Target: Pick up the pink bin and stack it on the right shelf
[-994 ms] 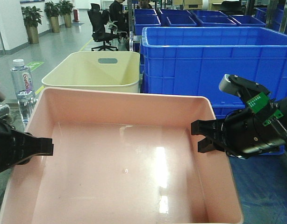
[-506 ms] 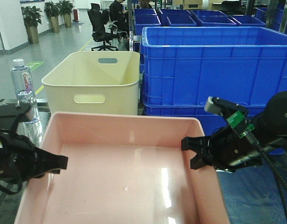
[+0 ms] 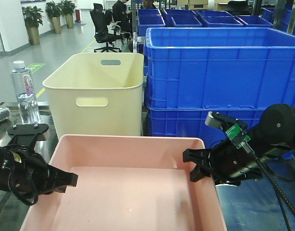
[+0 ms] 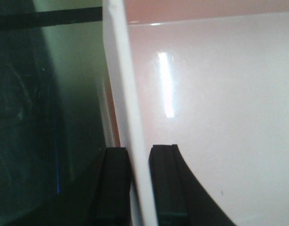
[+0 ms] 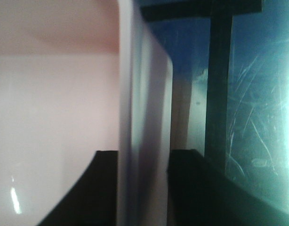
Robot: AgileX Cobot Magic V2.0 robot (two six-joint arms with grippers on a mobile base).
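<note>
Cream bin (image 3: 97,91) beside stacked blue crates (image 3: 219,72); water bottle (image 3: 24,94) at left.

pink bin (image 3: 133,202) cropped below, wrist views blurred

My left gripper (image 3: 67,179) is matte black, blunt-tipped; my right gripper (image 3: 190,165) matches, with a green circuit board (image 3: 235,135), grey cap (image 3: 215,119) and black cables (image 3: 278,193).
</note>
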